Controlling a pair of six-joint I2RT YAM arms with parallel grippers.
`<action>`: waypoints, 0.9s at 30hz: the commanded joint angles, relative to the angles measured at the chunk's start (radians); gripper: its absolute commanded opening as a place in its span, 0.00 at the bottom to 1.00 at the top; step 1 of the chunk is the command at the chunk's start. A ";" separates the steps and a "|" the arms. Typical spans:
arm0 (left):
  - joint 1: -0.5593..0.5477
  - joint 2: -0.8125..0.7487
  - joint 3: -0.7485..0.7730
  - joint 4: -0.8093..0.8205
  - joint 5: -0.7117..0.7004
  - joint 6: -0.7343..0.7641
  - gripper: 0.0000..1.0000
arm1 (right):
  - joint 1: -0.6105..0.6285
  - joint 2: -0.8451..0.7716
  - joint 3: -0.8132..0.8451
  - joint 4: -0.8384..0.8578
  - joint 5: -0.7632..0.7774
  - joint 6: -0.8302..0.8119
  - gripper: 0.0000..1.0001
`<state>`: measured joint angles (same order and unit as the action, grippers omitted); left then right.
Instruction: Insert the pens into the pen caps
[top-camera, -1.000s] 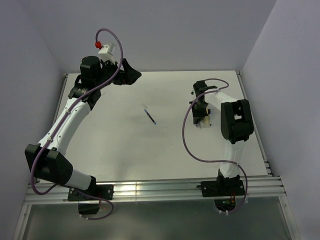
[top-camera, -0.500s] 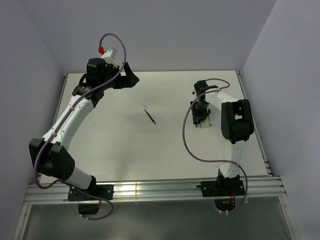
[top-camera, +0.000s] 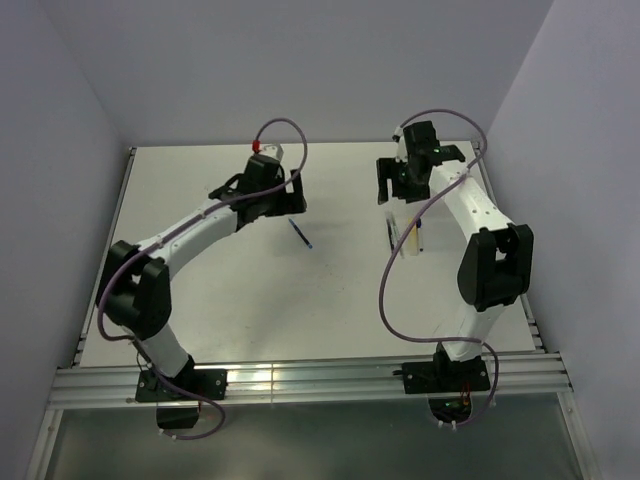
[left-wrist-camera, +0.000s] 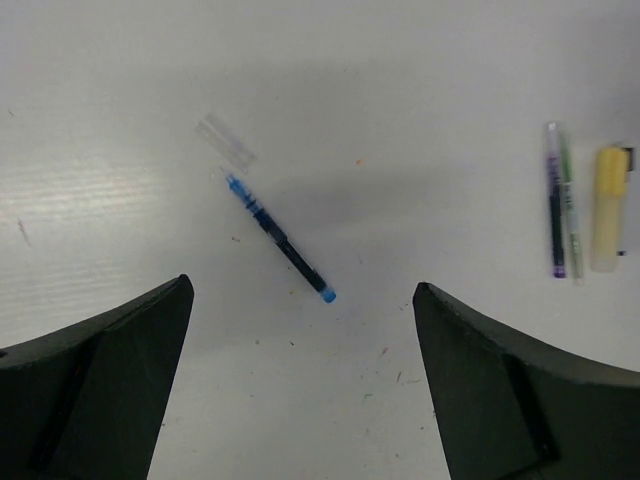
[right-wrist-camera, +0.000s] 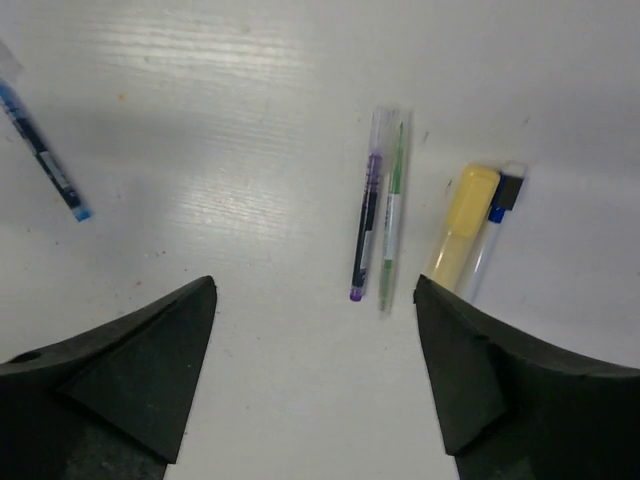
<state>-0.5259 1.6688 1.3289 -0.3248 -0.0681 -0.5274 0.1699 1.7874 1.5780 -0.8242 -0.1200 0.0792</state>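
Note:
A dark blue pen (left-wrist-camera: 278, 236) lies bare on the white table (top-camera: 240, 280), with its clear cap (left-wrist-camera: 225, 142) loose just beyond its tip. My left gripper (left-wrist-camera: 302, 300) hovers open over the pen's blue end and holds nothing. In the top view the same pen (top-camera: 301, 234) lies just in front of the left gripper (top-camera: 288, 197). To the right lies a pale yellow pen (right-wrist-camera: 450, 258) with a bright yellow cap (right-wrist-camera: 474, 188) at its far end. My right gripper (right-wrist-camera: 315, 290) is open and empty above the table near them.
A purple pen (right-wrist-camera: 367, 220) and a green pen (right-wrist-camera: 391, 225) lie side by side left of the yellow one. A thin whitish pen with a blue-black end (right-wrist-camera: 497, 215) lies against its right side. In the top view this cluster (top-camera: 408, 238) lies below the right gripper (top-camera: 393, 188).
My left arm has come down from high up, over the blue pen. My right gripper has opened and risen away from the pen cluster.

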 joint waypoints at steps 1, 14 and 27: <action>-0.034 0.102 0.026 -0.037 -0.145 -0.104 0.95 | -0.006 -0.068 0.059 0.003 -0.007 -0.025 0.90; -0.065 0.411 0.262 -0.141 -0.214 -0.140 0.73 | -0.006 -0.204 0.017 0.013 -0.018 -0.105 1.00; -0.117 0.422 0.106 -0.154 -0.231 -0.094 0.56 | -0.006 -0.325 0.088 0.149 -0.165 -0.266 1.00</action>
<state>-0.6201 2.1002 1.5074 -0.4427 -0.2993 -0.6357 0.1699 1.5764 1.5993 -0.7956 -0.2314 -0.1139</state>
